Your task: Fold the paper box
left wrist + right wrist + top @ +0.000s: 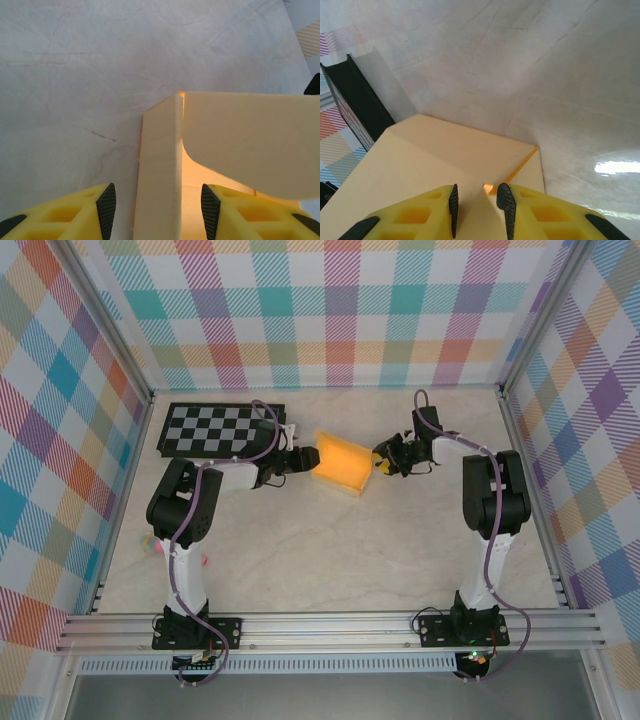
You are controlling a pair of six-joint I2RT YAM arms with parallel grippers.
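Note:
The paper box (340,462), yellow-orange card partly folded up, lies mid-table between both arms. My left gripper (306,458) is at its left end. In the left wrist view the left gripper (158,210) stands open astride an upright side wall (159,165) of the box, with a gap to each pad, and a rounded flap (250,145) leans over to the right. My right gripper (381,460) is at the box's right end. In the right wrist view the right gripper (479,210) has its jaws part open, pinching nothing, above the box's broad panel (445,150).
A black-and-grey checkerboard (215,430) lies at the back left, close behind the left arm; its dark edge (355,100) shows in the right wrist view. Plaid walls and metal rails (330,625) enclose the marble tabletop (330,550), which is bare in front of the box.

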